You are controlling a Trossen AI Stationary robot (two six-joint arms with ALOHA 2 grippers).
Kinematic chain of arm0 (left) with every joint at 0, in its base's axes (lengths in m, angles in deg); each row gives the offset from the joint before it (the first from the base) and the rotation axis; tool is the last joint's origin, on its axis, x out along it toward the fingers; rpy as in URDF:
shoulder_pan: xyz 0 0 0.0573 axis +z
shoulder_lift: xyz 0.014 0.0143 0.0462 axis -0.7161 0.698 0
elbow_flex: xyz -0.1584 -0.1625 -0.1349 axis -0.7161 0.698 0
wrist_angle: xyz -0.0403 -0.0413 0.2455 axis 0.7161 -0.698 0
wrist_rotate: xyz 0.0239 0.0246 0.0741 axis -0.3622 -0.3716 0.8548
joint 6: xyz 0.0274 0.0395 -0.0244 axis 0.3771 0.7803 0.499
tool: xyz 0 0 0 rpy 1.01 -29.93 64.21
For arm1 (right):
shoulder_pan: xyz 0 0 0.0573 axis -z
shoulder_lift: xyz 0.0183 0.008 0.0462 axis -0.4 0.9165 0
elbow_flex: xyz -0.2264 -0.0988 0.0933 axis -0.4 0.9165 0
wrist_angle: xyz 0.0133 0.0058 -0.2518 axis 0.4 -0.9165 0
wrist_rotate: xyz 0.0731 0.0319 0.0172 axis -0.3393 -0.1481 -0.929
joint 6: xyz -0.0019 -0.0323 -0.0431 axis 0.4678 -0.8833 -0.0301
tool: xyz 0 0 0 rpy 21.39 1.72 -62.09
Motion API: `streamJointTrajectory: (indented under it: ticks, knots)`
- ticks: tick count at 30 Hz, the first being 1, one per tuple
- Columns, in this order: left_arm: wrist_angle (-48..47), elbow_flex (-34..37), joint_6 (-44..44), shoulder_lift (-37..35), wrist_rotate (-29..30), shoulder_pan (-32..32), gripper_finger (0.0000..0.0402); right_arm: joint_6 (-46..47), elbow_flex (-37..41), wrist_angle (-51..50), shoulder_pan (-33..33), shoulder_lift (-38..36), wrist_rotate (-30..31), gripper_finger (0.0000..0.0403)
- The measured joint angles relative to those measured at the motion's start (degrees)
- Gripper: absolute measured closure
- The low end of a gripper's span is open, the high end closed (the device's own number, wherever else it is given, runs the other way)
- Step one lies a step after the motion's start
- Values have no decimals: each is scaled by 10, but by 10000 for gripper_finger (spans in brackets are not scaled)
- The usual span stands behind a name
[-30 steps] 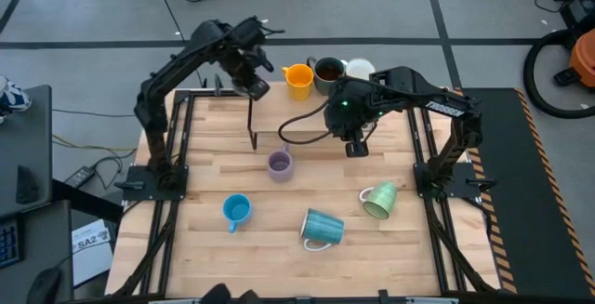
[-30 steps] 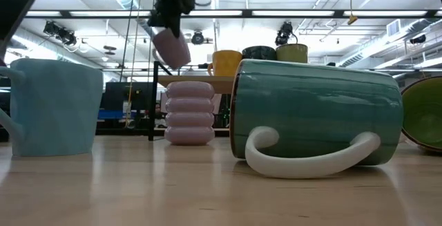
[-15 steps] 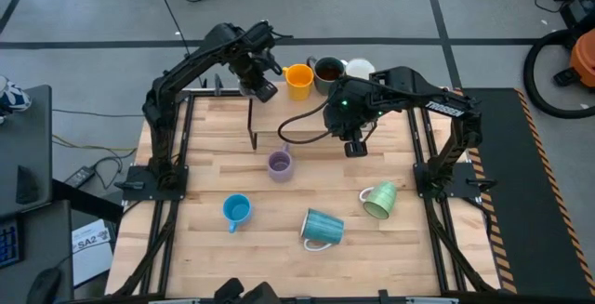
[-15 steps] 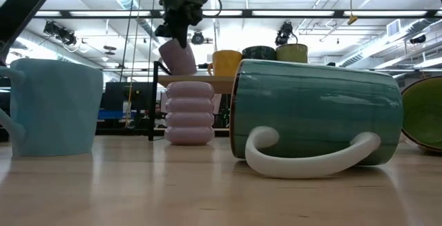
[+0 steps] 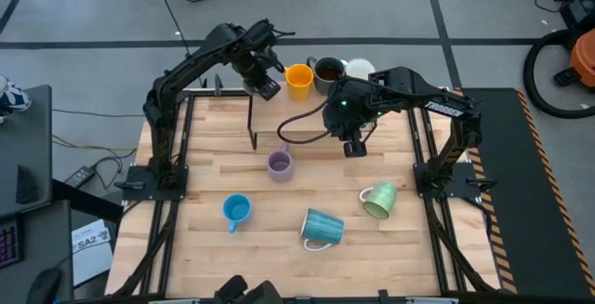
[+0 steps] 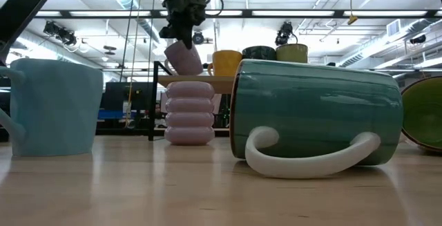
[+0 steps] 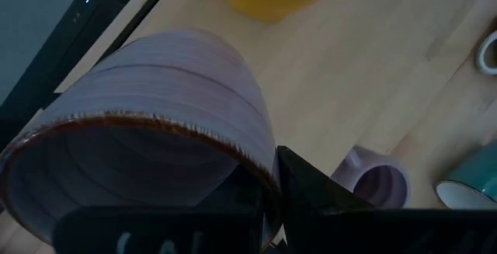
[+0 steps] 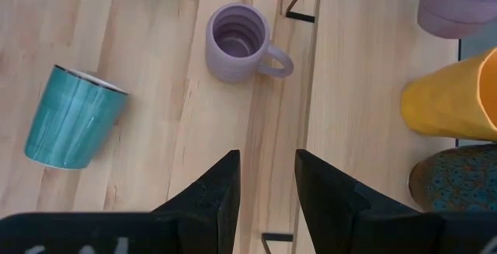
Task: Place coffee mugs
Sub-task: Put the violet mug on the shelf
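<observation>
Spanning the middle of the high view, the wooden tabletop (image 5: pixel 307 183) sits in black rails on a grey tiled floor, with a black side table at its left and a black mat with a striped edge at its right; the low view looks past it into a hall with long ceiling lights. A raised shelf (image 5: pixel 279 118) runs along the far edge, and three mugs stand on it in a row: orange mug (image 5: pixel 298 80), dark mug (image 5: pixel 327 72) and cream mug (image 5: pixel 360 66) toward the far right corner. The left gripper (image 5: pixel 263 83) hangs above the shelf just left of the orange mug, its fingers pinching the rim of a tilted lavender mug (image 6: pixel 182 58) whose lower edge meets the shelf top in the low view. The right gripper (image 5: pixel 350 144) waits over the middle of the table, fingers (image 8: pixel 213 192) parted with nothing between them. On the lower surface, the teal mug (image 5: pixel 321 228) lies on its side near the front edge, the green mug (image 5: pixel 379 200) lies tipped toward the right edge, the blue mug (image 5: pixel 236 212) stands toward the front left, and a second lavender mug (image 5: pixel 280 164) stands upright near the centre. These four are well apart, leaving bare wood along the left edge and at the front right corner.
</observation>
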Motion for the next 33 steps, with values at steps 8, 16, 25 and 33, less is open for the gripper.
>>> streamJointTrajectory:
  ticks: [8,16,25,33]
  knots:
    - [8,1,1,11,11,-5,374,0,0,0,0,0,0,272]
    - [14,1,12,16,18,-10,367,0,0,0,0,0,0,272]
    - [27,1,20,18,26,-15,356,0,0,0,0,0,0,273]
    - [39,1,21,18,26,-16,354,0,0,0,0,0,0,273]
